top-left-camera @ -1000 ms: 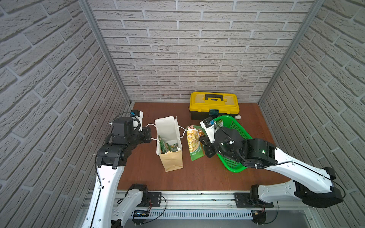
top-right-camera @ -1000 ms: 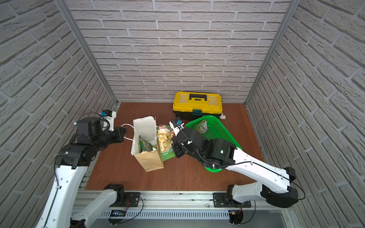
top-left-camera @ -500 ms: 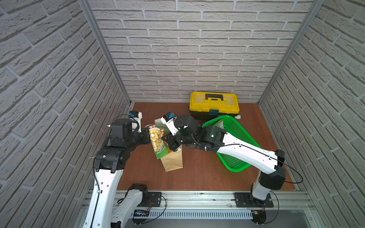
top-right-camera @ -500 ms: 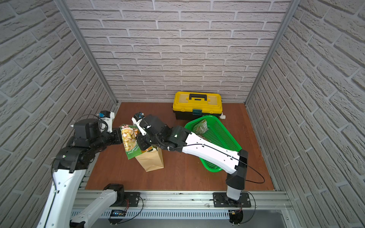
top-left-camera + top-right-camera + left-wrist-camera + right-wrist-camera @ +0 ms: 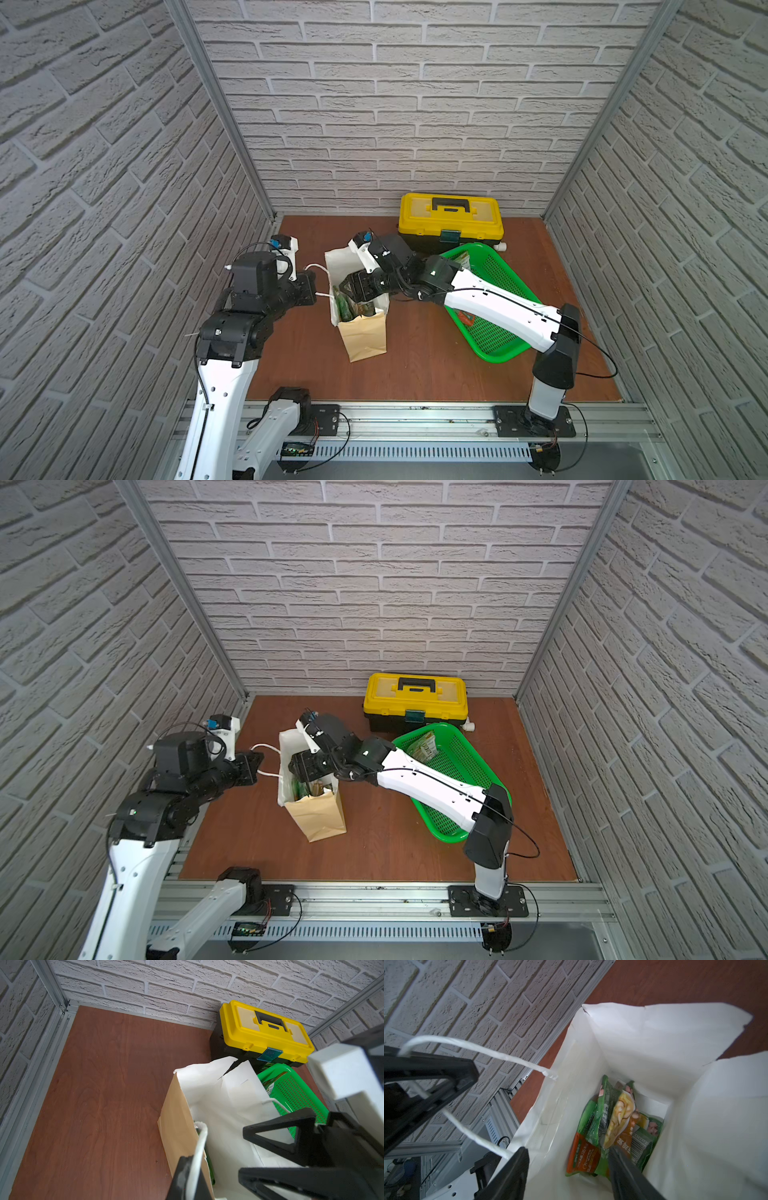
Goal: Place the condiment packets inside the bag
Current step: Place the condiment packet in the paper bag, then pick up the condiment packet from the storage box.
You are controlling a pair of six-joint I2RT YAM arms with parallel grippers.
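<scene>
While hovering over the open mouth of the bag (image 5: 365, 340), centre of both top views, shows right gripper (image 5: 353, 289) with jaws spread wide and nothing between them. Shows condiment packets (image 5: 612, 1122), green with yellow and orange prints, leaning together on the bag's white bottom, lower middle of the right wrist view, just past the black fingertips. Left of the bag, shows left gripper (image 5: 311, 286) pinched tight on a white cord handle (image 5: 500, 1055), pulling that side of the mouth outward. Right of centre, shows one more packet (image 5: 424, 748) lying in the green basket (image 5: 465, 766).

Judged as a packet drop, apparently done. To finish well: lift straight up out of the mouth, steer spread fingers clear of the paper walls, avoid snagging the near cord loop. Hold the handle taut and steady until clear, or risk tipping the tall bag. Then swing right toward the basket for the next packet.
</scene>
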